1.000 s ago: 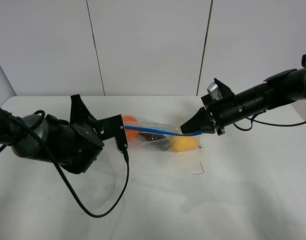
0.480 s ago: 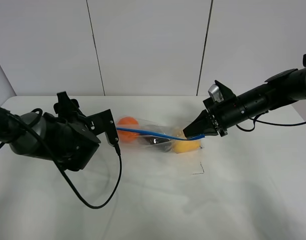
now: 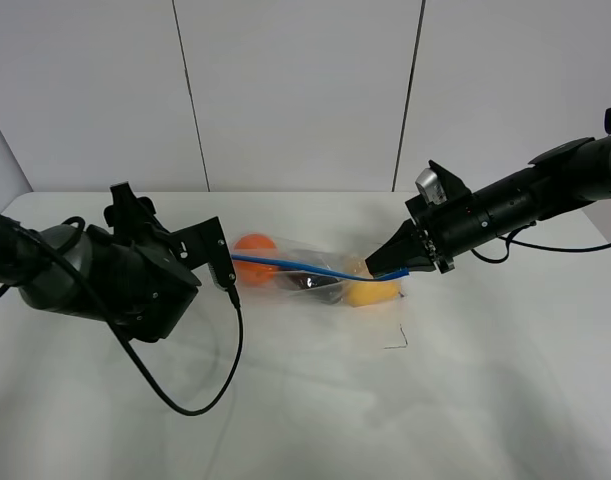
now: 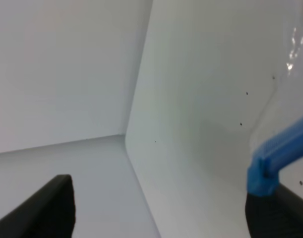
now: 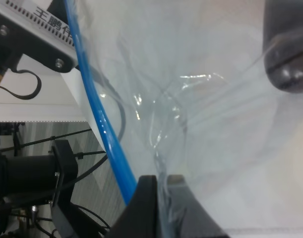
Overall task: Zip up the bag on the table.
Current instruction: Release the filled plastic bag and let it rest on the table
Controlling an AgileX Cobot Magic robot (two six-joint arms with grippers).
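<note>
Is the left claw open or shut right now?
Open. The left gripper has its two dark fingers far apart, and the blue zipper end is not pinched between them.

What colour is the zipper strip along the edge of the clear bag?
Bright blue. The zipper strip shows best in the right wrist view.

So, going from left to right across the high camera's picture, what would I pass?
Left arm → left gripper → orange produce → dark purple produce → yellow produce → right arm. The three pieces of produce sit inside the clear bag.
</note>
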